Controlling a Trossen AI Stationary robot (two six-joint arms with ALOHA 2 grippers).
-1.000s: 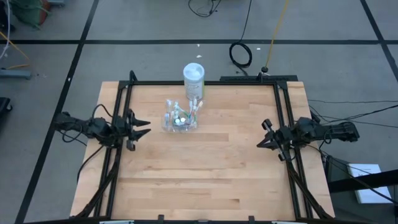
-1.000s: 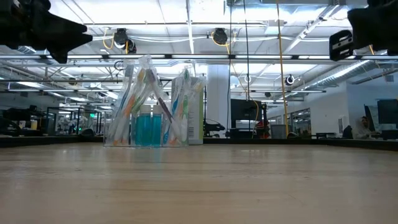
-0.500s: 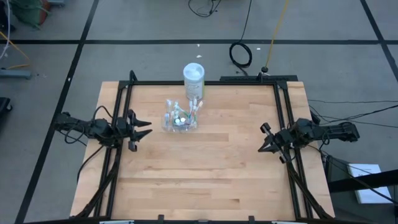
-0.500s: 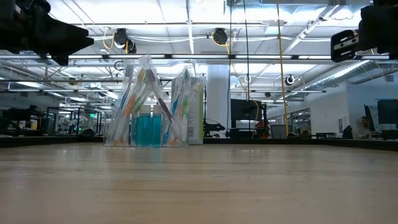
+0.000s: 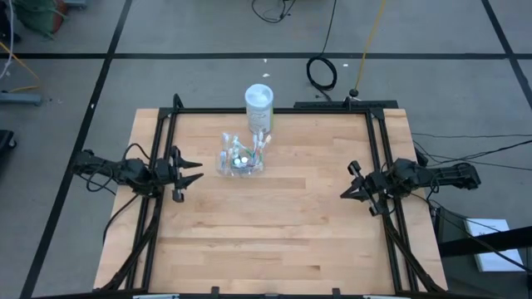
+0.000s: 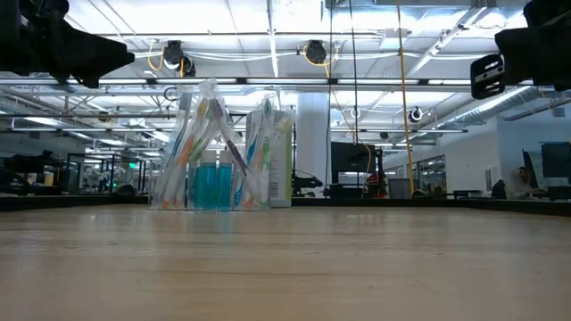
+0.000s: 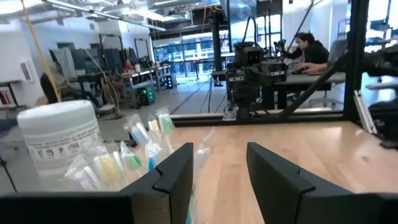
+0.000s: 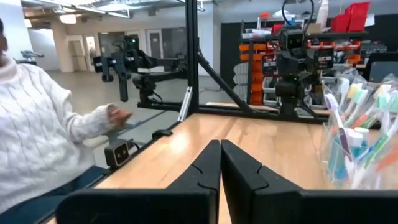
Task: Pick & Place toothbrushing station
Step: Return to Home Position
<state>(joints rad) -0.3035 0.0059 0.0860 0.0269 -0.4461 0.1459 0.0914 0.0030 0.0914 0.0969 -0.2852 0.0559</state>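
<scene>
**Evidently finished: the cup is full and both arms sit wide of it**

The tabletop (image 5: 274, 241) carries only one cluster, toward its far side, and everything else is read from the clear cup (image 5: 239, 159) there. The two arms hang above the side rails, one on each side of the cup and both well apart from it. I judge this to be a resting pose: nothing loose lies near the cup, so nothing seems left to fetch.

The left claw (image 5: 193, 173) points toward the cup with its fingers spread. A clear gap shows between them in its wrist view, and they hold nothing. The right claw (image 5: 345, 195), on the opposite side of the cup and farther from it, has its fingers pressed together on nothing and touches nothing.

A white canister (image 5: 258, 105) stands upright just behind the cup. Inside the cup the toothbrushes (image 6: 201, 143) stand heads up and fan outward, leaning on its wall, which is what keeps them from falling. The blue tubes (image 6: 212, 183) stand upright in the cup's middle, hemmed in by the brushes.
</scene>
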